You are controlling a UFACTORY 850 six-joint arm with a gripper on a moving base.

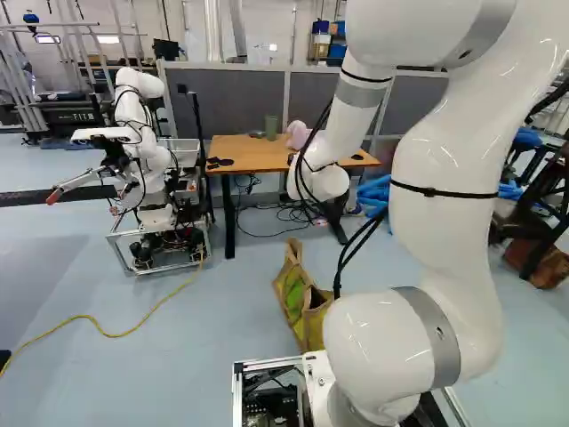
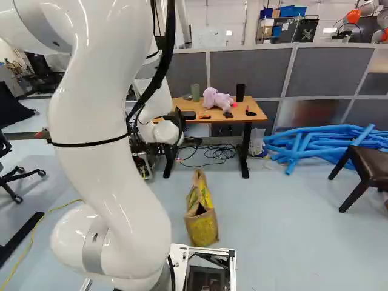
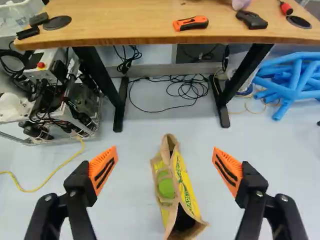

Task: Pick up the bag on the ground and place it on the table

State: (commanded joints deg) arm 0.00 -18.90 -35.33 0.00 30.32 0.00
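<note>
Released, the jaws stand wide apart, holding nothing; ahead, the bag (image 3: 187,182) is on the floor (image 3: 132,200), short of the desk (image 3: 125,20).

Bag (image 3: 187,180) yellow and tan, green circle (image 3: 166,188); claw (image 3: 165,161) black, pads (image 3: 101,169) orange, black-striped; tabletop (image 3: 125,20) brown; tubes (image 3: 296,80) blue.

On the floor (image 3: 127,187), a bag (image 3: 186,182) is standing; on the table (image 3: 120,17), an orange cutter (image 3: 191,23) is lying near the front edge.
</note>
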